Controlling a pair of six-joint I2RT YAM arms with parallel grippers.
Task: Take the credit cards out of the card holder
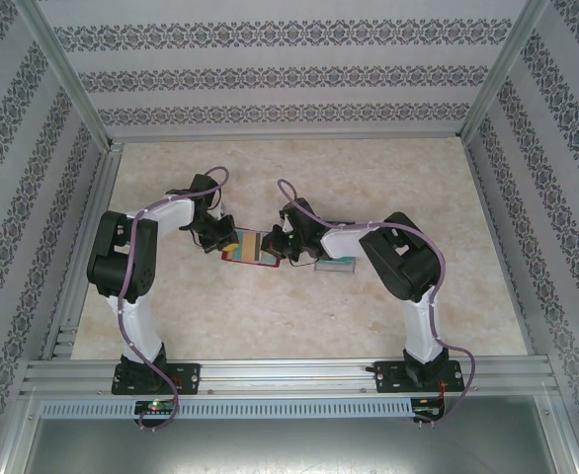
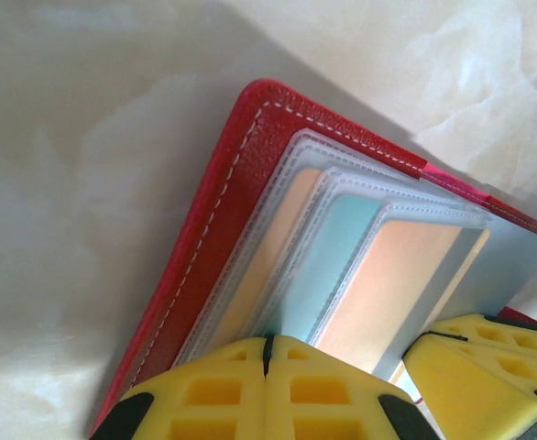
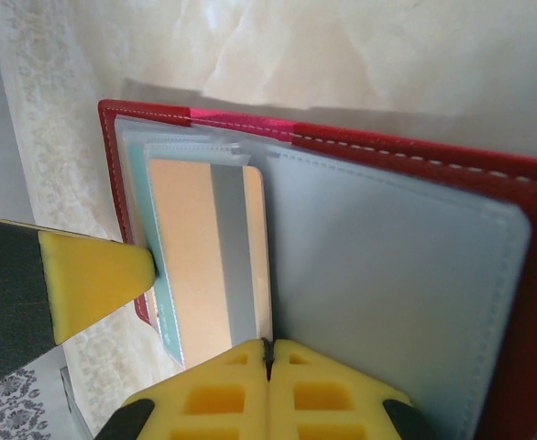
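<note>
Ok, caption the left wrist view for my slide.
Shut left hand at edge of open red folding wallet; beige-gold and teal plastic cards in translucent pockets.

The card holder (image 2: 236,183) looks grainy leather, its pockets (image 3: 388,293) frosted plastic, the table (image 2: 85,183) smooth and marbled

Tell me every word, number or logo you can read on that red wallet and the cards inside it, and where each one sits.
No text can be read anywhere in these pictures.
card holder: plain red cover, no brand or label visible.
beige-gold card: blank face with a grey stripe, no print visible.
teal card: no print visible.
From the top camera, everything is too small to read.
</note>
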